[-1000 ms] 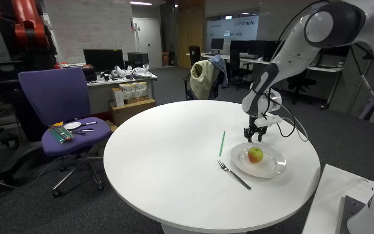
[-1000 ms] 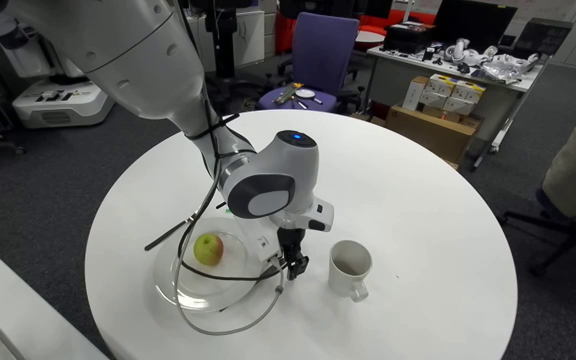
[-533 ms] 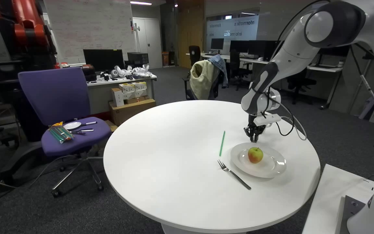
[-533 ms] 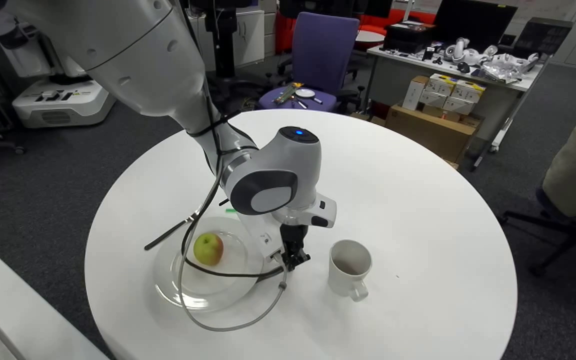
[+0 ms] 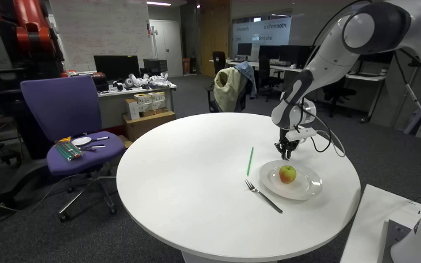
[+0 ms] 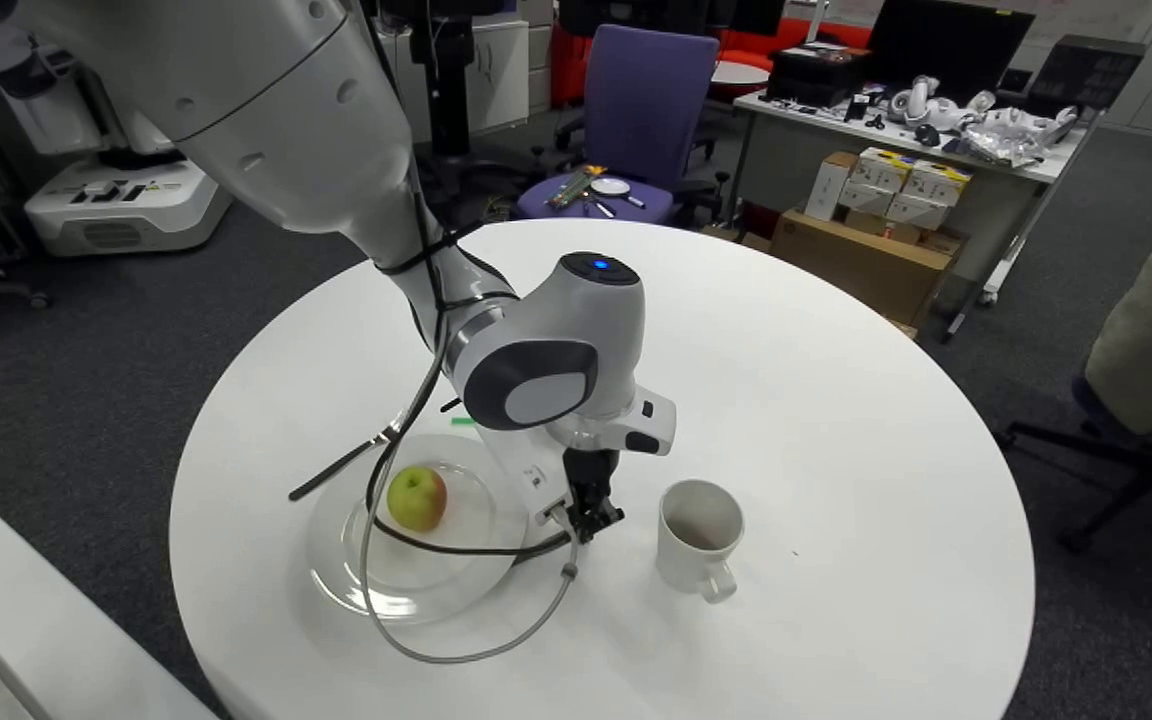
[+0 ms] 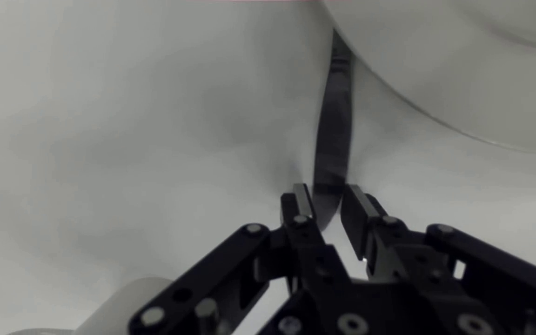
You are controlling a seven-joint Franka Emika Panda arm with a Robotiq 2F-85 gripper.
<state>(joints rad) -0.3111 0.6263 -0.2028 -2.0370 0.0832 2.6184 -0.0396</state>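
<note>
My gripper (image 7: 326,188) points down at the white table, its jaws partly closed with a narrow gap left between them. In that gap shows the dark blade of a knife (image 7: 334,125), a thin light strip along one side; whether a pad touches it is unclear. The knife's far end passes beneath the rim of a white plate (image 7: 454,116). In both exterior views the gripper (image 5: 286,157) stands just past the plate's rim. A red-and-green apple (image 5: 287,174) sits on the plate. A white mug (image 6: 699,540) stands close beside the gripper (image 6: 596,528).
A fork (image 5: 263,197) lies by the plate, its tines near a thin green stick (image 5: 250,161). Cables (image 6: 476,550) from the arm hang over the plate. The round table (image 5: 196,182) has a purple chair (image 5: 86,153) beyond it.
The fingers have come closer together around the blade, mostly in the first half second. The wrist has shifted very slightly; plate, apple, fork and mug have stayed put.
</note>
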